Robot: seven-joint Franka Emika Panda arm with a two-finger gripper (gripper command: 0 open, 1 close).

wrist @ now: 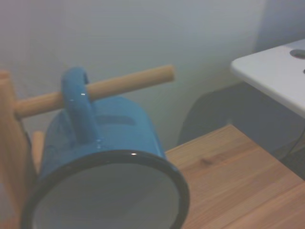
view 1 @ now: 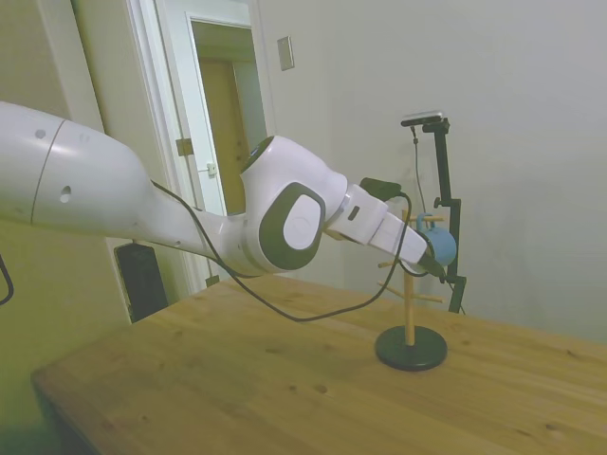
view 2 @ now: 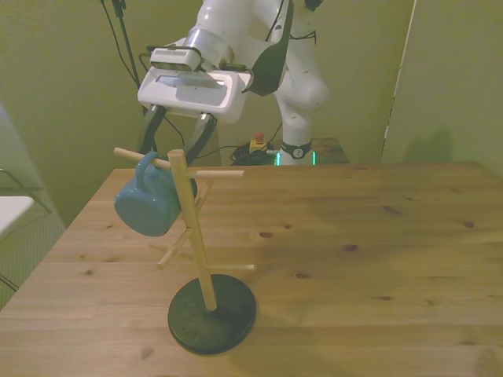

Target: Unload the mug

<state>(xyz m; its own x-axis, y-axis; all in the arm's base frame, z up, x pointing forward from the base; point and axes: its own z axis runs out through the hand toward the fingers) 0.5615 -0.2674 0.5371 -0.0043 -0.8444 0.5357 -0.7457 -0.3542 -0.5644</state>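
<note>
The light-blue mug [view 2: 148, 203] hangs by its loop handle on an upper peg [view 2: 134, 155] of a wooden rack [view 2: 194, 236] with a black round base [view 2: 212, 314]. It tilts on the peg, its dark-rimmed white mouth facing away from the front camera. My gripper [view 2: 171, 151] is open, its dark fingers spread just behind the mug and the rack's top, touching nothing that I can see. In the side view the mug [view 1: 440, 246] shows just past the gripper [view 1: 432, 263]. The wrist view is filled by the mug [wrist: 109, 143], its handle [wrist: 76, 102] looped over the peg [wrist: 128, 82].
The rack stands near the wooden table's [view 2: 377, 259] edge on the front view's left, with lower pegs [view 2: 169, 255] sticking out to several sides. A white surface [view 2: 12, 212] sits beyond that table edge. A wall lies close behind the rack in the side view.
</note>
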